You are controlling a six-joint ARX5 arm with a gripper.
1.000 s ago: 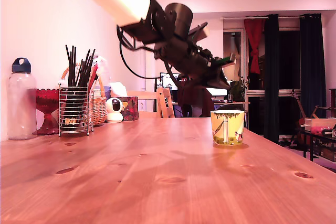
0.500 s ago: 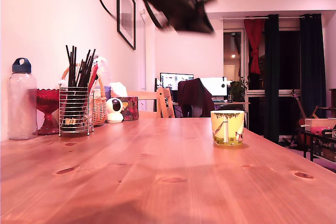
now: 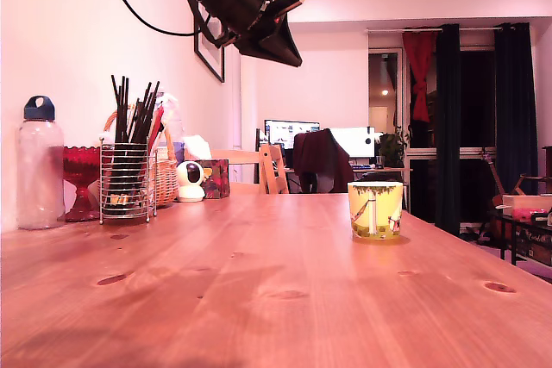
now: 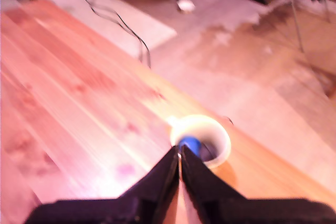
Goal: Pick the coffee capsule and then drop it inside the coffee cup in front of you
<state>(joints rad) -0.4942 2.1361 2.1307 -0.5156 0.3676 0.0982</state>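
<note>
Hanging high above the worktop (image 3: 276,282), the pincer (image 4: 179,157) has its tips together (empty); far below it, the capsule (image 4: 189,144) lies inside the cup (image 4: 216,156), suggesting the drop is done.

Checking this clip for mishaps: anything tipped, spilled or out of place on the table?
Nothing stands out. The cup stands upright on the table with a blue capsule inside it, and the end effector hangs shut, high above.

Knotty, softly shining wooden table (image 3: 276,282), a glossy glazed coffee cup (image 3: 373,209), a wire-mesh metal holder (image 3: 126,182), and a matt black pincer (image 4: 179,167).
</note>
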